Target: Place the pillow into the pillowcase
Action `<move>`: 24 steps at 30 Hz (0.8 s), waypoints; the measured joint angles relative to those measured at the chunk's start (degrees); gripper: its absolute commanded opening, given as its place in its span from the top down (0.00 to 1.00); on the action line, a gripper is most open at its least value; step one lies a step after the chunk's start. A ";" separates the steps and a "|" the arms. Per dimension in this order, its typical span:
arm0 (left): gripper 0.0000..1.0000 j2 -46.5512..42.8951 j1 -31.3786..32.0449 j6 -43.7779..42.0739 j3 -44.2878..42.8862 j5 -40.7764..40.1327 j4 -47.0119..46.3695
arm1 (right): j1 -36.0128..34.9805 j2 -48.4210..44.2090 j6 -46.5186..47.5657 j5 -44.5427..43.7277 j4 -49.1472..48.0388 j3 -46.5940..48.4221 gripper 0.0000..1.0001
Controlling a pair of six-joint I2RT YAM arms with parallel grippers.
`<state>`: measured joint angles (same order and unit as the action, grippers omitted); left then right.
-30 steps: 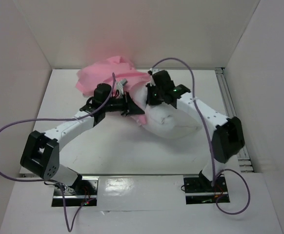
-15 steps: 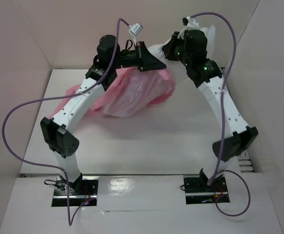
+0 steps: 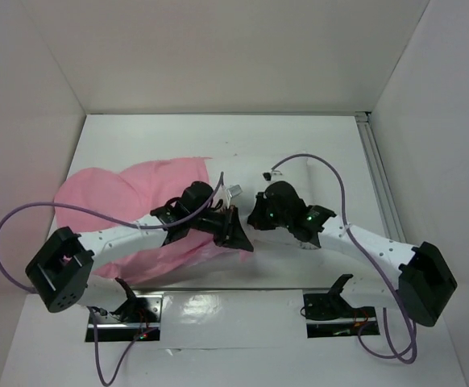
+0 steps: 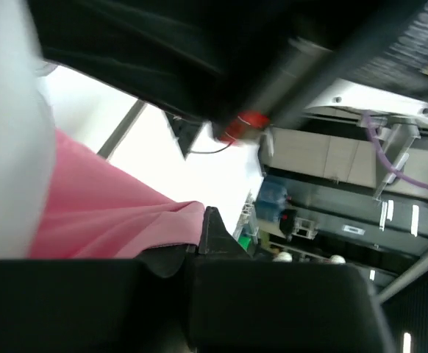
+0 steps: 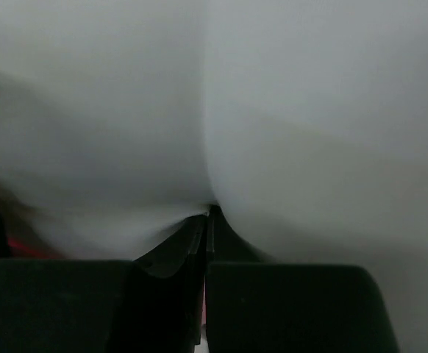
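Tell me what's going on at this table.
The job under way is getting a pillow into a pillowcase. The left tool is shut on an edge of the pink pillowcase, which lies spread over the left part of the table. The right tool, close beside it near the front middle, is shut on white pillow fabric. From above the pillow can hardly be made out, so how far in it is cannot be told.
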<state>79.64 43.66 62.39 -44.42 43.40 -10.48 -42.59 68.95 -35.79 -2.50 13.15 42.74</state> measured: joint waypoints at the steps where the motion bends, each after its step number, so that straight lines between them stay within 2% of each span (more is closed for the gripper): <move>1: 0.75 -0.61 0.85 -0.68 0.09 -1.44 1.77 | -1.05 -0.28 -0.90 0.33 0.22 -0.11 1.00; 5: 0.06 -4.90 1.68 -4.85 -4.44 -5.86 11.52 | -1.62 -2.91 -2.14 0.04 0.22 1.14 0.99; 6: 0.00 -5.77 1.79 -6.10 -7.82 -7.39 14.80 | -1.51 -3.19 -2.27 -0.17 0.24 1.46 0.92; 7: 0.00 -6.34 1.88 -7.82 -11.47 -8.74 17.68 | -1.46 -3.32 -2.32 -0.35 0.37 1.90 0.81; 8: 0.00 -6.75 1.92 -9.46 -15.28 -10.34 20.90 | -1.40 -3.30 -2.29 -0.55 0.85 2.40 0.65; 9: 0.07 -6.93 1.92 -10.86 -19.02 -12.02 24.13 | -1.40 -3.28 -2.01 -0.98 1.64 3.26 0.31; 10: 0.15 -6.97 1.90 -12.44 -22.62 -13.81 27.06 | -1.38 -3.28 -1.73 -1.44 2.82 4.55 0.20; 12: 0.32 -6.97 1.68 -15.63 -29.24 -17.27 32.39 | -1.38 -3.23 -0.17 -2.62 5.73 8.57 0.06; 13: 0.49 -6.95 1.40 -16.83 -32.24 -19.21 34.84 | -1.44 -3.23 0.61 -3.69 7.69 10.99 0.04; 15: 0.52 -6.56 0.44 -18.75 -37.81 -23.26 39.89 | -1.51 -3.28 2.10 -6.64 10.99 15.80 0.03; 19: 0.32 -0.52 -3.52 -21.86 -50.05 -34.12 49.44 | -1.07 -3.74 4.09 -14.27 16.79 24.70 0.00; 20: 0.24 1.68 -4.31 -22.08 -52.43 -36.89 51.08 | -0.63 -3.78 4.42 -15.82 17.97 26.34 0.00; 24: 0.16 12.28 -6.56 -21.64 -60.50 -49.00 59.65 | 5.09 -2.60 5.92 -18.51 21.59 30.58 0.00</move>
<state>91.92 37.10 40.75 -104.92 -5.61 49.17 -37.50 66.35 -29.87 -21.02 34.74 73.32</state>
